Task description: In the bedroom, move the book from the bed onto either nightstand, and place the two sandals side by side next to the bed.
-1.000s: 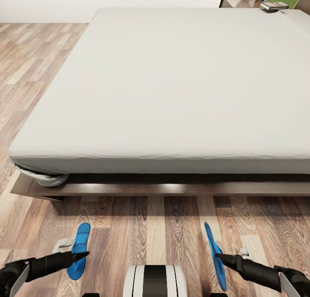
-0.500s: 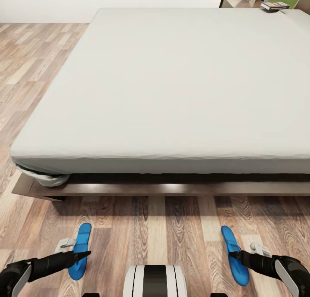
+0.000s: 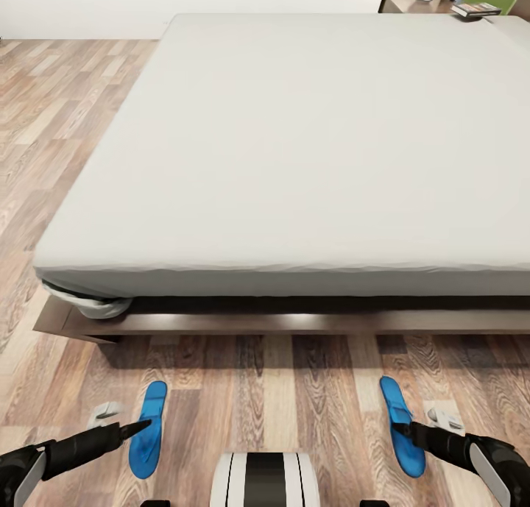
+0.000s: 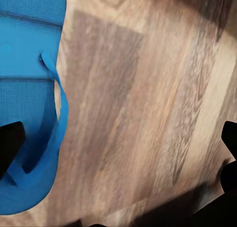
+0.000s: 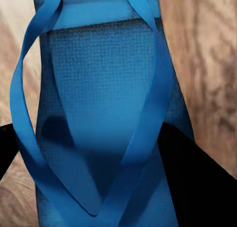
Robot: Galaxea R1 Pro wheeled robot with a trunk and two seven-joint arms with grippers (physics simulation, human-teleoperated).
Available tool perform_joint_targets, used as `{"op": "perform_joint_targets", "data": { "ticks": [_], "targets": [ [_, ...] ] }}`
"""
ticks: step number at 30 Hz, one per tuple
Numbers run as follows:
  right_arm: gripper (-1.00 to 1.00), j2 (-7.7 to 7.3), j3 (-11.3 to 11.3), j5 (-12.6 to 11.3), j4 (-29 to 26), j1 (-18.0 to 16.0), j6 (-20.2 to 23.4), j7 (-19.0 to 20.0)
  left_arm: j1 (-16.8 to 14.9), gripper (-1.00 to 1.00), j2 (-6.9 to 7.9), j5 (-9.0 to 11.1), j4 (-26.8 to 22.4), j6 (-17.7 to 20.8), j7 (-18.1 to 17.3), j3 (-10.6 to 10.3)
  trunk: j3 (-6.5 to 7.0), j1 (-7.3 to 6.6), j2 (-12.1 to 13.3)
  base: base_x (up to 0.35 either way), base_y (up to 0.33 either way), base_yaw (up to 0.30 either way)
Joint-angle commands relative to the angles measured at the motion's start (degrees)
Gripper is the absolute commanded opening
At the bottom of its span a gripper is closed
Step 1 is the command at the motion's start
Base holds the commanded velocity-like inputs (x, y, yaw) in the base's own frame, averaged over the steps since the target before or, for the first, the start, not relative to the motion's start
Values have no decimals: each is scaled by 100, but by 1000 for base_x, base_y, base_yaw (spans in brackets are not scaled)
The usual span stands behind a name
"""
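Head view, right pincer (image 3: 412,432) hiding right sandal (image 3: 402,424) middle, both pincers' grip unclear.

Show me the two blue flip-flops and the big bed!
Left blue flip-flop (image 3: 149,427), head view, middle of sole.
Right blue flip-flop (image 3: 401,422), head view, middle of sole.
Big grey-white-mattress bed (image 3: 294,146), head view, mattress top.

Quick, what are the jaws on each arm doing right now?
Left gripper: jaws open, empty, beside the left sandal on the floor.
Right gripper: over the right sandal; grip cannot be told.
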Motion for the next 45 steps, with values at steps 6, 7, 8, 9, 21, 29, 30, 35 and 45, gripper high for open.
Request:
{"op": "perform_joint_targets", "data": {
  "ticks": [6, 7, 8, 9, 21, 29, 30, 35, 45],
  "targets": [
    [-100, 37, 28, -24, 33, 1, -975, -38, -5, 100, -1, 29, 6, 55, -14, 9, -3, -1, -1, 0, 270, 0],
    [-100, 39, 31, -20, 59, 1, -1146, -43, -6, 100, -1, 29, 5, 55, -14, 8, -3, -1, -1, 0, 272, 0],
    [-100, 40, 21, 3, 92, 1, -1299, -57, -4, 100, -1, 29, 5, 55, -14, 7, -3, -1, -1, 0, 273, 0],
    [-100, 40, 18, 10, 106, 1, -1332, -72, -4, 100, -1, 29, 5, 55, -14, 7, -3, -1, -1, 0, 273, 0],
    [-100, 42, 23, 40, 678, -1, -2025, -833, -4, 100, -1, 29, 11, 55, -6, 6, -3, -1, -1, 0, 271, 0],
    [-100, 41, 22, 40, 680, 0, -2038, -835, -3, 100, -2, 29, 12, 55, -5, 6, -3, -1, -1, 0, 251, 0],
    [-100, 41, 22, 40, 680, 1, -2038, -835, -3, 100, -3, 29, 12, 55, -5, 6, -3, -1, -1, 0, 247, 0],
    [-100, 41, 22, 40, 683, 1, -2039, -835, -3, 100, -3, 29, 12, 55, -5, 6, -3, -1, -1, 0, 238, 0],
    [-100, 44, 22, 40, 688, 1, -2047, -843, -3, 100, -8, 29, 13, 55, 2, 6, -3, -1, -1, 0, 234, 0]
  ]
}}
